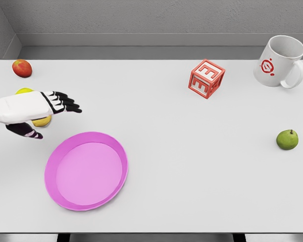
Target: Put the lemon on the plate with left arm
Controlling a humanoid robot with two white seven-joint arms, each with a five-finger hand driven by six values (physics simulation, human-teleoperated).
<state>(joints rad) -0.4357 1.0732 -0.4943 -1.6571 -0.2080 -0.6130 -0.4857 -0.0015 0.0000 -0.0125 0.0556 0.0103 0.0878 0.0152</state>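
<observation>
Left hand [43, 112] over lemon [24, 92], fingers spread straight, thumb below; grip unclear. Just beyond plate [65, 196] on table [192, 161].

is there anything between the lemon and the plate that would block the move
Nothing visible does. The lemon sits under the left hand, just up and left of the pink plate, with only bare table between them. The apple, block, mug and green fruit all lie well off that short path.

The yellow lemon [40, 121] sits mostly hidden under my robot hand [43, 112], just beyond the flat pink plate [86, 171].
</observation>
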